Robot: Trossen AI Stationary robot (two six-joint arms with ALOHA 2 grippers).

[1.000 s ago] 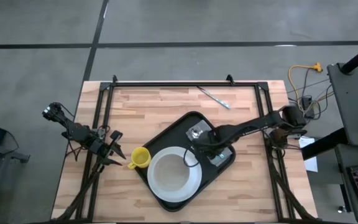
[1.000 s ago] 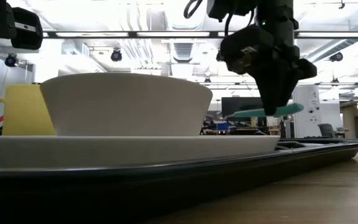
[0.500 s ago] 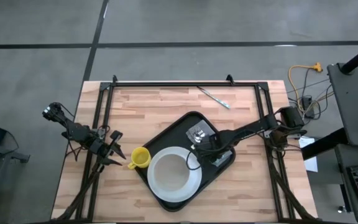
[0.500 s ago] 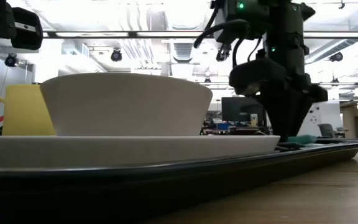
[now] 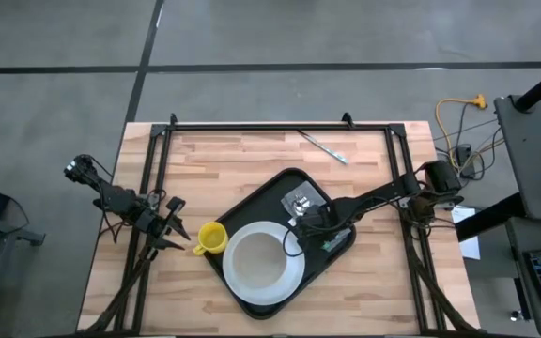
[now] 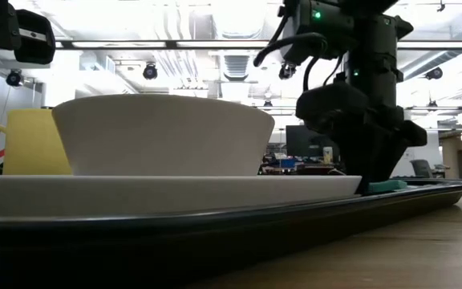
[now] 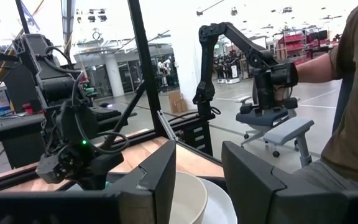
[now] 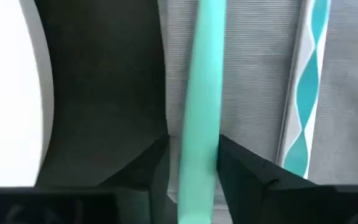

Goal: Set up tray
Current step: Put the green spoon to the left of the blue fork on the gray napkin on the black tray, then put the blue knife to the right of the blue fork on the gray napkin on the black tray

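Note:
The black tray [image 5: 252, 202] lies mid-table. It holds a white plate [image 5: 294, 272] with a white bowl [image 5: 256, 263] on it. A yellow cup [image 5: 211, 238] stands at the tray's left rim. On the tray's right part a grey napkin [image 8: 253, 81] carries a teal utensil handle [image 8: 202, 93] and a teal-and-white patterned utensil [image 8: 306, 93]. My right gripper [image 8: 194, 168] points down with its fingers on either side of the teal handle, open. My left gripper [image 5: 172, 230] waits open at the table's left edge. My right gripper comes from above, its fingers lying across the teal handle [image 8: 199, 149], which rests flat on the napkin. A thin pale gap shows between one finger [image 8: 157, 165] and the handle. Whether the other finger [image 8: 232, 162] touches it, I cannot tell.
A small silvery object [image 5: 299, 199] sits on the tray's far part. A thin utensil [image 5: 322, 145] lies on the bare wood near the far edge. Black frame rails [image 5: 153, 178] run along the table's left, right and far sides. A person [image 7: 353, 93] sits beyond the table.
My right gripper has come down onto the tray's right part with the teal utensil. The utensil hung tilted above the tray a second ago and now lies level on the napkin.

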